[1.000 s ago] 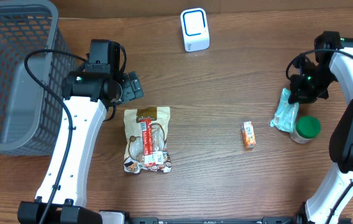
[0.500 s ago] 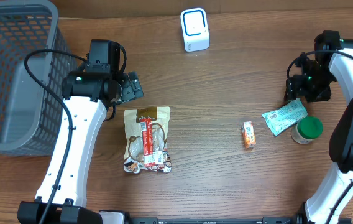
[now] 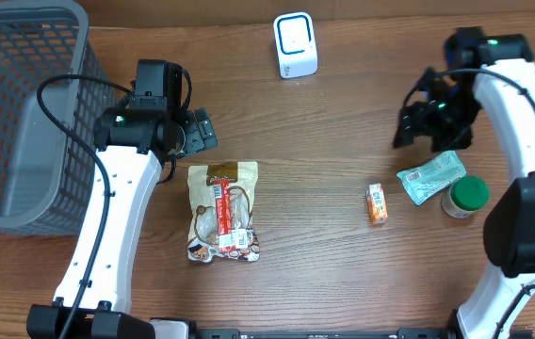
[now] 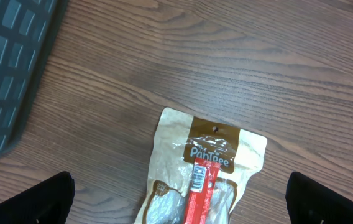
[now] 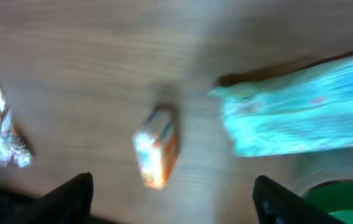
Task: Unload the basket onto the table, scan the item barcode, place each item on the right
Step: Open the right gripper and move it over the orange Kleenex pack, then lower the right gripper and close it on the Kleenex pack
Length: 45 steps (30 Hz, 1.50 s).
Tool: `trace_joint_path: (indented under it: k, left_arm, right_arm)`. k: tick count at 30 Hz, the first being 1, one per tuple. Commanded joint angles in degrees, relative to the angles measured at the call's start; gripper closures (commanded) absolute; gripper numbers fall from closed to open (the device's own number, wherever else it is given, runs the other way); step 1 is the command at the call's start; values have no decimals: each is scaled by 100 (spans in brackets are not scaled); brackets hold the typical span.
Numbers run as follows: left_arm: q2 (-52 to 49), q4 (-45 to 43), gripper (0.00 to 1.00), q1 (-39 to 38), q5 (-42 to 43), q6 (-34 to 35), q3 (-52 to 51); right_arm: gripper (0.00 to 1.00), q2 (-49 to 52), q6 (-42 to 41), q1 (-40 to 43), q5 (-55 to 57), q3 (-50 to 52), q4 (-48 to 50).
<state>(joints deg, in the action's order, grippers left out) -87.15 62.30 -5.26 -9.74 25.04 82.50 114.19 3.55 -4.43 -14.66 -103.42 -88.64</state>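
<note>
Nearest you, the left gripper (image 3: pixel 197 132) hangs spread above the snack bag (image 3: pixel 222 209). At right, the teal pouch (image 3: pixel 430 177) has dropped flat onto the worktop (image 3: pixel 324 132), just beside the jar (image 3: pixel 462 195). The right gripper (image 3: pixel 418 121) has let go and pulled away, spread and empty. Nothing is at the scanner (image 3: pixel 295 44), top centre, so you likely need a fresh pick.

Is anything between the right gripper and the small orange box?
Nothing visible: only bare table lies between the right gripper and the orange box. The teal packet and green-lidded jar sit aside, off that line.
</note>
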Motion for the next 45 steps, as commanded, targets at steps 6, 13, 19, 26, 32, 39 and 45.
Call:
trace_joint_path:
  k: [6, 13, 19, 26, 32, 39, 45]
  left_arm:
    - [28, 2, 0, 2, -96, -85, 48]
    - [28, 2, 0, 2, -96, -83, 48]
    - [28, 2, 0, 2, -94, -85, 48]
    - [28, 2, 0, 2, -96, -83, 48]
    - [28, 2, 0, 2, -94, -85, 48]
    - [28, 4, 0, 2, -96, -85, 48]
    - [28, 2, 0, 2, -96, -83, 48]
  right_arm:
    - [3, -315, -977, -1014, 284, -107, -686]
    - [0, -726, -1735, -1545, 863, 262, -828]
    - [0, -1438, -2133, -1676, 1143, 737, -715]
    - [0, -2310, -2315, -1679, 1193, 1821, 63]
    - [0, -2365, -2310, -1679, 942, 2852, 1075]
    - [5, -2365, -2308, -1679, 745, 3836, 2562]
    - [7, -2365, -2308, -1683, 343, 4468, 3740]
